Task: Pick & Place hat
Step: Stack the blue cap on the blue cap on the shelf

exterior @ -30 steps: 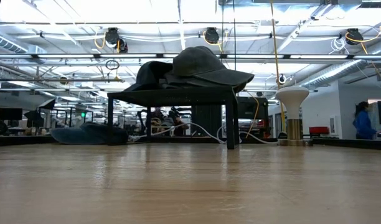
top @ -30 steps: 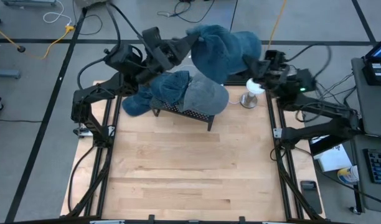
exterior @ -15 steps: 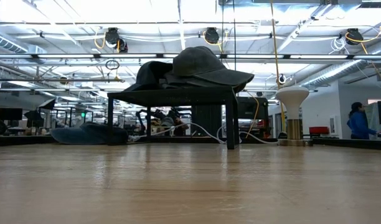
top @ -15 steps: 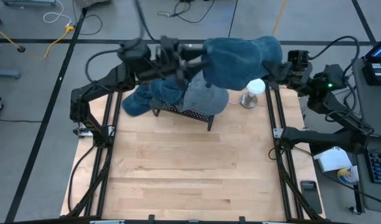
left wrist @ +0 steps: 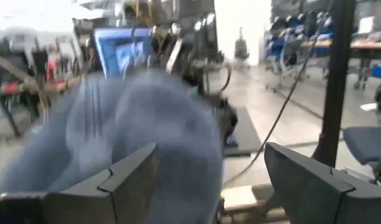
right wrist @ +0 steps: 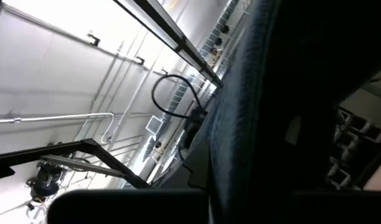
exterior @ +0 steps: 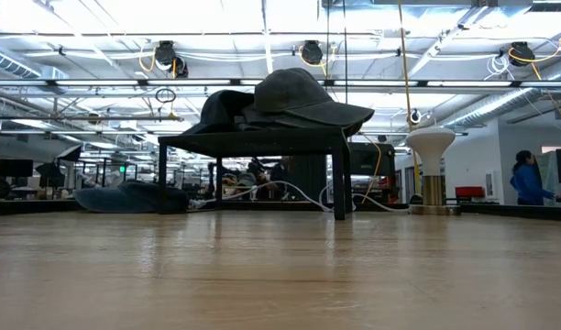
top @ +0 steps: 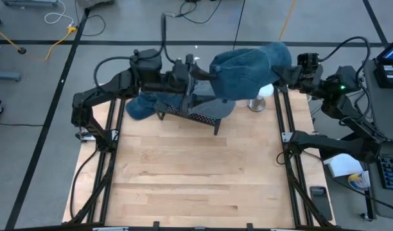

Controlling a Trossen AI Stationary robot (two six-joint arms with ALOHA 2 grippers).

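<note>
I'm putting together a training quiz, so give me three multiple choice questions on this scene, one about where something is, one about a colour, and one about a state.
1. Where does the white mushroom-shaped stand sit?
A. At the table's far right, beside the black rack
B. On top of the black rack
C. At the table's near edge

2. What colour is the hat held up over the stand?
A. Red
B. Blue
C. Yellow

3. How do the left gripper's fingers stand?
A. Shut on a cable
B. Open, with the hat in front of them
C. Shut on the rack

Answers:
1 A, the low view shows it standing on the table to the right of the black rack.
2 B, the high view shows blue fabric.
3 B, the left wrist view shows a wide gap between the fingers, while the right gripper grips the hat's edge.
</note>
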